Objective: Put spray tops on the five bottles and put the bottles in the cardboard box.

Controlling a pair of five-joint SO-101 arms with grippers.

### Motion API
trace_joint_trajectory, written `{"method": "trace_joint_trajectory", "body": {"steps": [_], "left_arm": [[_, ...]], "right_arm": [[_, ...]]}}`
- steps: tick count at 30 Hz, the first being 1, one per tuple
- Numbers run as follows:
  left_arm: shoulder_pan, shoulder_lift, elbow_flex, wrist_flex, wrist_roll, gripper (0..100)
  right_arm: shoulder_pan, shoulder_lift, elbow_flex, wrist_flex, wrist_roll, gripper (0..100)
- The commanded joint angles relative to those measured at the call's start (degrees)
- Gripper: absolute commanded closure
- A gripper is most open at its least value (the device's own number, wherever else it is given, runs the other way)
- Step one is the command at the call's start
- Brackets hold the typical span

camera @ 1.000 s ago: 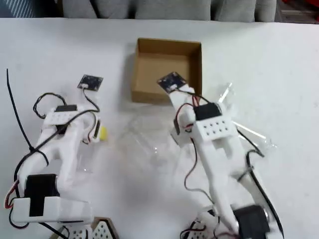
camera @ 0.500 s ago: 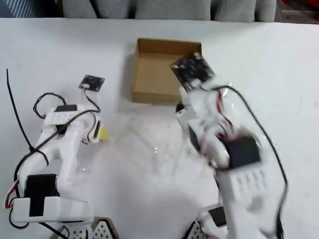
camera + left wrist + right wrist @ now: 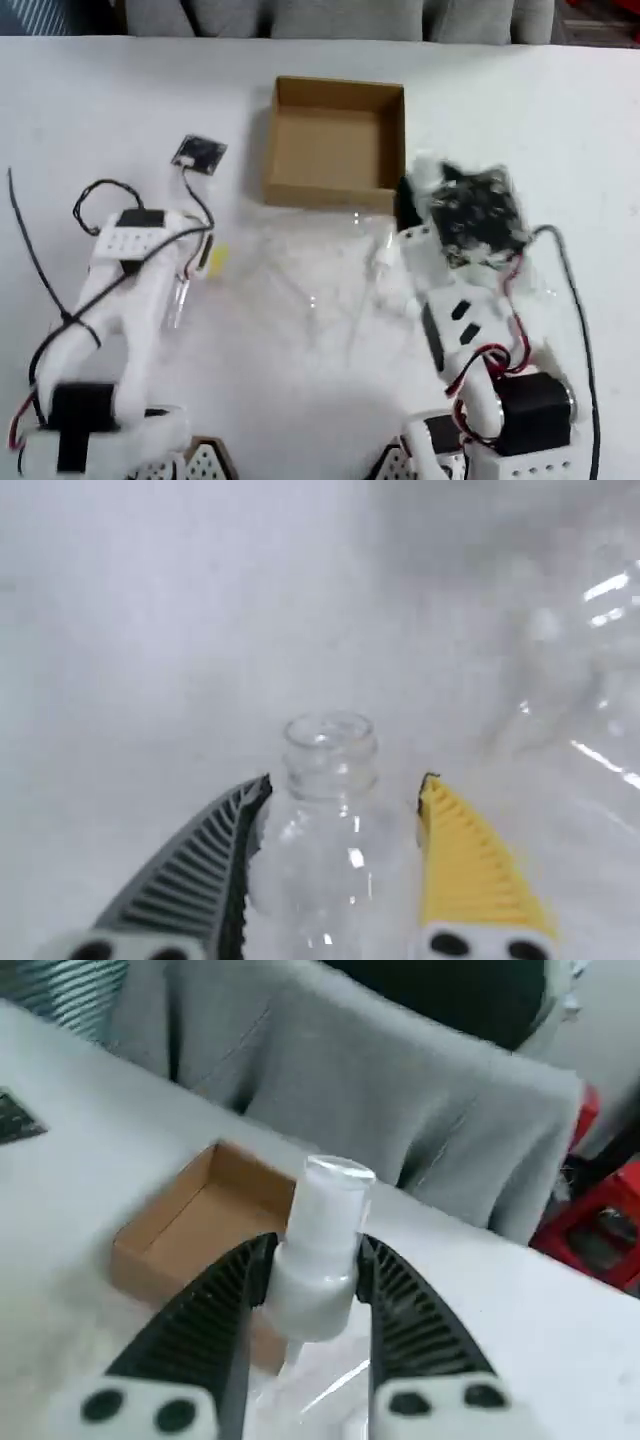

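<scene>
At the left of the table (image 3: 100,90), the left end effector (image 3: 345,785) is clenched on a clear bottle (image 3: 330,830), one finger on each side of the body. Its neck is open and has no top. We cannot tell how much the bottle is tilted.

In the middle, near the front of the empty cardboard box (image 3: 335,140), lie other clear bottles (image 3: 300,280) that are hard to tell apart.

At the right, the right end effector (image 3: 318,1248) is raised above the table, grasping a white spray top (image 3: 325,1210) by its collar.

We judge that the step in hand is to join this top to the held bottle. To do it well, the left grip should be firm and low on the body, so that the neck is free. We should bring the top over the mouth, line it up with the neck, and lower it slowly. If a thin tube hangs under the top, it must enter first. The clear plastic is slippery, so a side push could turn the bottle.
</scene>
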Motion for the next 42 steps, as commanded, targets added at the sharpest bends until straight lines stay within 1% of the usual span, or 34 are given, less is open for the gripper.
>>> {"method": "trace_joint_trajectory", "body": {"steps": [1,3,5,7,9,12,15,19,21,23,27,28,35,39,42], "left_arm": [[6.0,-16.0,-1.1,1.9,-0.6,98],[9.4,-22.0,-1.1,1.6,-0.6,98],[13.0,-27.3,-1.1,1.6,1.3,98],[16.0,-31.3,-1.1,1.6,5.6,98],[18.3,-33.9,-1.1,1.4,10.9,98],[20.6,-35.8,1.2,-1.9,17.5,98],[22.0,-37.7,8.9,-11.6,19.9,98],[22.6,-44.2,23.9,-29.3,19.9,98],[22.3,-49.1,31.1,-37.1,19.9,98],[22.0,-54.0,36.8,-41.9,20.0,98],[22.0,-61.2,43.4,-43.3,20.0,98],[22.0,-62.4,44.3,-43.3,20.0,98],[21.9,-66.9,48.1,-43.4,19.9,98],[21.9,-68.0,49.1,-43.4,19.9,98],[21.9,-69.2,49.9,-43.4,19.9,98]], "right_arm": [[4.9,0.0,0.8,-8.8,-9.1,98.2],[6.6,0.0,0.7,-9.0,-18.8,98.1],[7.0,-0.1,0.6,-9.4,-25.4,98.1],[7.0,-0.1,0.6,-10.3,-27.7,98.1],[7.0,0.0,0.6,-12.7,-28.0,98.1],[6.6,0.0,0.6,-18.6,-28.1,98.1],[2.1,0.1,0.8,-23.4,-28.2,98.1],[-5.1,0.6,0.6,-25.4,-28.2,98.1],[-7.0,2.6,0.6,-26.4,-28.2,98.1],[-7.5,5.2,0.5,-28.3,-28.2,98.1],[-7.8,9.6,0.0,-32.4,-31.9,98.1],[-8.8,10.9,-1.1,-32.5,-32.4,98.1],[-17.5,18.8,-7.0,-29.7,-32.4,98.1],[-20.6,21.8,-7.2,-29.7,-32.4,98.2],[-21.3,23.3,-7.1,-29.7,-32.4,98.2]]}}
